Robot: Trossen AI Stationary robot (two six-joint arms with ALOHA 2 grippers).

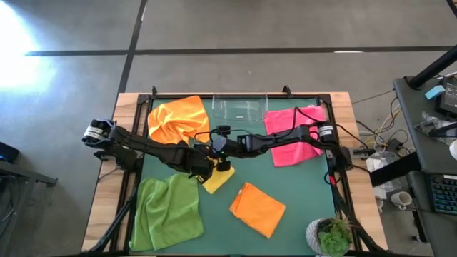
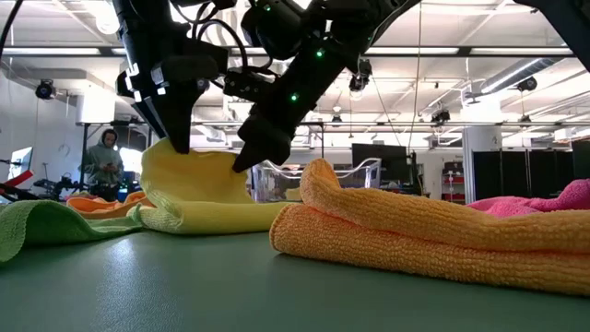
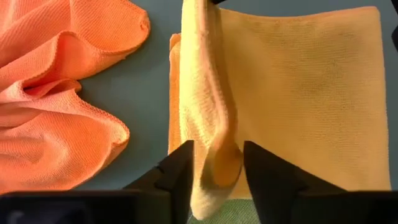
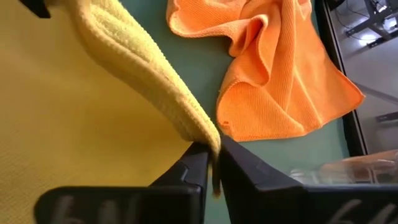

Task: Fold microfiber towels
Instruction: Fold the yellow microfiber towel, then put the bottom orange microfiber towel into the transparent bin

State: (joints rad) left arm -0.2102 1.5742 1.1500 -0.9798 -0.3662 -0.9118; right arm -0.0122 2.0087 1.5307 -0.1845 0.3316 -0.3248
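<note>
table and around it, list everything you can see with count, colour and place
yellow towel: 1, yellow, table centre, edge lifted
orange towels: 2, orange; crumpled one far left, folded one near centre
pink towel: 1, hot pink, far right
green towel: 1, lime green, near left
plastic bin: 1, clear, far edge
potted plant: 1, green, near right corner
person: 1, in the room behind
left tool: 1, dark, fingers apart around the yellow fold
right tool: 1, dark, pinching the yellow edge

The centre towel (image 1: 218, 182) lies in the middle, the left gripper (image 3: 214, 168) and right gripper (image 4: 213, 152) meeting over it. Behind it stands the bin (image 1: 239, 109), flanked by two more: the back-left towel (image 1: 171, 114) and the back-right towel (image 1: 285, 118). In front lie the front-left towel (image 1: 168, 210) and, to its right, the front towel (image 1: 257, 208).
</note>
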